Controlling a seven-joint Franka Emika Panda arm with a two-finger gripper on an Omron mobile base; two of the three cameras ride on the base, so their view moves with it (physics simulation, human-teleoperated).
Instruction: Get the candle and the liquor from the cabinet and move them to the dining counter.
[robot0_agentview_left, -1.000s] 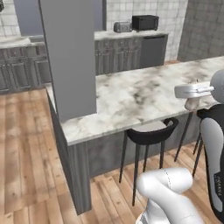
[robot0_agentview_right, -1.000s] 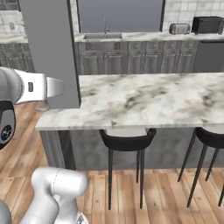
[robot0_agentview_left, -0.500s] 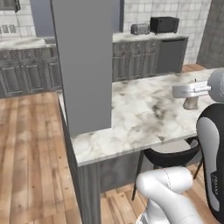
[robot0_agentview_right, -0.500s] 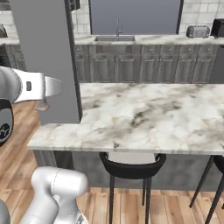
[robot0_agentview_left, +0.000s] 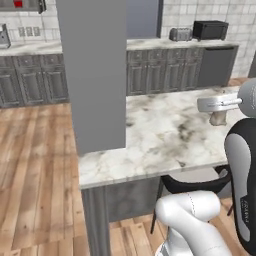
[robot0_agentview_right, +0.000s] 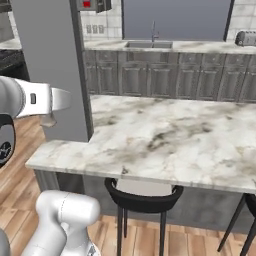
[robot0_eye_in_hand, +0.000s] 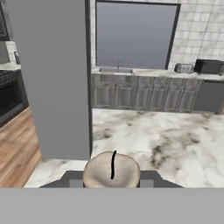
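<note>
Pale beige candle (robot0_eye_in_hand: 112, 169) sits pinched between the gripper (robot0_eye_in_hand: 112, 183) fingers in the hand view, black wick line on its top facing the camera; the dark fingertips (robot0_eye_in_hand: 70, 179) flank it on both sides. In the left base view the candle (robot0_agentview_left: 218, 118) hangs under the white hand, and in the right base view it shows as a pale stub (robot0_agentview_right: 48, 120) just below the hand, in front of the grey pillar (robot0_agentview_right: 52, 65). Marble-look dining counter (robot0_eye_in_hand: 175, 148) lies ahead of and below the gripper, its near corner just beyond the candle; pillar stands on the counter's end, ahead-left of the gripper. Versus a second ago: the base has driven closer, so both base views have shifted. The counter now looms larger, the pillar has slid toward frame centre, and fewer stools show; one stool (robot0_agentview_right: 144, 197) sits under the counter edge. Gripper pose relative to the cameras is unchanged, candle still held. Far beyond the gripper: grey base cabinets, sink (robot0_eye_in_hand: 116, 69) below the window (robot0_eye_in_hand: 135, 35), toaster (robot0_eye_in_hand: 183, 68) and microwave (robot0_eye_in_hand: 210, 66) ahead-right. No readable text or brand marks except on the robot arm; a small red panel (robot0_agentview_right: 86, 4) up high is too blurred to read.
</note>
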